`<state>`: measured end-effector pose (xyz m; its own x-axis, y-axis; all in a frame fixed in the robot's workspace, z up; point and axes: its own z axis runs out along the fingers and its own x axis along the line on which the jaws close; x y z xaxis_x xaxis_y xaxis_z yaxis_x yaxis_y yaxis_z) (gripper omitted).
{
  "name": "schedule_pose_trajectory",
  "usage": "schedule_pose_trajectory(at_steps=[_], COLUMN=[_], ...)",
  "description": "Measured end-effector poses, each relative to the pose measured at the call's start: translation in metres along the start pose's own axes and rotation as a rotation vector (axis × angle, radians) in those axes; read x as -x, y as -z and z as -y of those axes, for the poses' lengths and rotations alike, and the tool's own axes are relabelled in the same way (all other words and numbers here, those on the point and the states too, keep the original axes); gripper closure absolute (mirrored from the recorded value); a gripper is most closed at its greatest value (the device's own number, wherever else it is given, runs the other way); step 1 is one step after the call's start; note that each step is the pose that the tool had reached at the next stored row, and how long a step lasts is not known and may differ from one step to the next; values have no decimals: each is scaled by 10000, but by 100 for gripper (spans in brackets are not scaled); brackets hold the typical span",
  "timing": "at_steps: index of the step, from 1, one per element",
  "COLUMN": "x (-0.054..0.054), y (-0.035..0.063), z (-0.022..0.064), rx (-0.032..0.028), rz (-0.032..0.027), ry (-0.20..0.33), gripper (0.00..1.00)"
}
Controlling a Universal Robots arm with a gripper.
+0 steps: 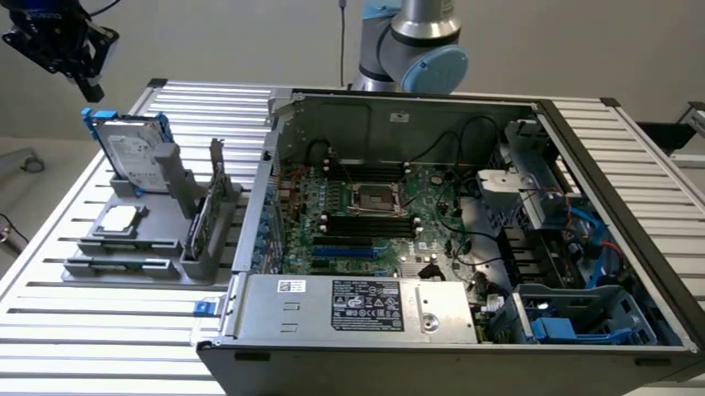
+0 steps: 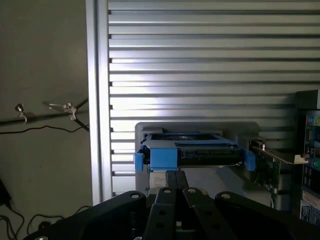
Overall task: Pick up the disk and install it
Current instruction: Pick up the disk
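Clenched on nothing, the black two-finger gripper (image 2: 176, 175) hovers above the silver-grey hard disk (image 2: 192, 150) in its bright blue carrier, standing upright in the grey plastic rack (image 1: 165, 169) on the ribbed aluminium table (image 1: 66, 330). A good grasp likely needs jaws parted and centred on its top edge.

An open computer case (image 1: 397, 120) sits on the slatted counter (image 1: 99, 330). Beside it, 1 grey rack (image 1: 121, 266) holds a square chip (image 1: 119, 219).
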<state>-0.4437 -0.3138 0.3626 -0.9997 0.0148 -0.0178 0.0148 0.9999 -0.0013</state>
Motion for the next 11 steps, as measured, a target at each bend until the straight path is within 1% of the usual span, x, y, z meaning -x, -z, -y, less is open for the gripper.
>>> schedule_pose_trajectory(at_steps=[11], x=[-19], y=[1], z=[0], rx=[0], rz=[0], ry=[1], gripper=[89])
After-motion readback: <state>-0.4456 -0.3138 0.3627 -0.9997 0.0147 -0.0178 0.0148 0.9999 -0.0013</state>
